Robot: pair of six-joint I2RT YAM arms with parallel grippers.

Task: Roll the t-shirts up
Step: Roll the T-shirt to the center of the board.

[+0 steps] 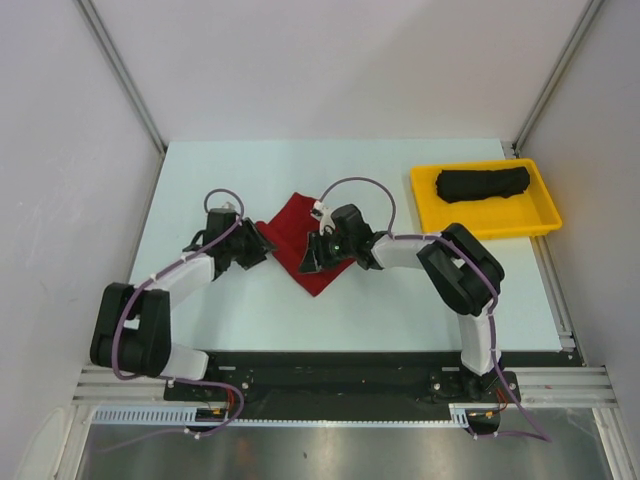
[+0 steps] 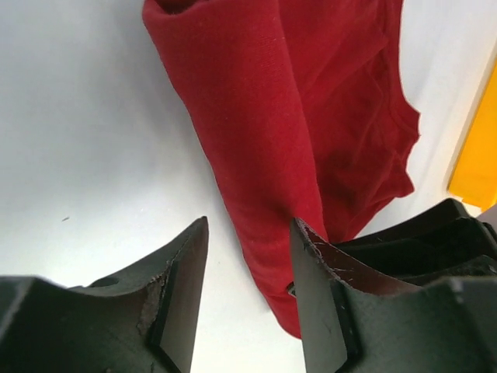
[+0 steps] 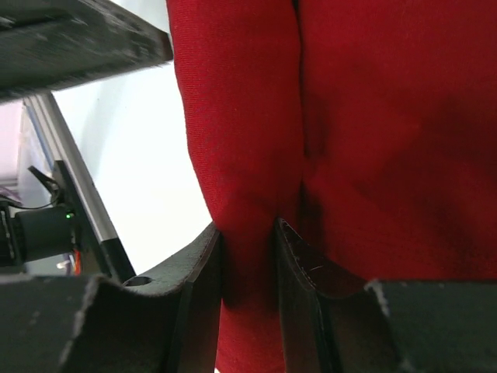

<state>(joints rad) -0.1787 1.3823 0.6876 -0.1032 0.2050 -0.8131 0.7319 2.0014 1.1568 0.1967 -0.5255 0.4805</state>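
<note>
Progress of t-shirt rolling, shown from above and from both wrists. The black t-shirt (image 1: 483, 184) is already rolled into a compact bundle and laid in the yellow tray (image 1: 520, 215) at the far right of the table (image 1: 400, 300); that half of the task is judged complete. The red t-shirt (image 1: 290, 235) lies mid-table between the two arms and is only partly rolled: a thick roll is formed along one edge, and a flat, creased portion lies beside it. A fold of the red cloth is pinched between the closed fingers of the right gripper (image 3: 248, 295). The left gripper (image 2: 245, 291) is held with its jaws spread and grasps nothing; one finger appears to rest against the roll. Completion of the red roll is judged to be outstanding. The table top is pale, smooth and matt. It is enclosed by plain grey-white walls (image 1: 330, 70), and an aluminium rail (image 1: 560, 385) runs along the near edge.
</note>
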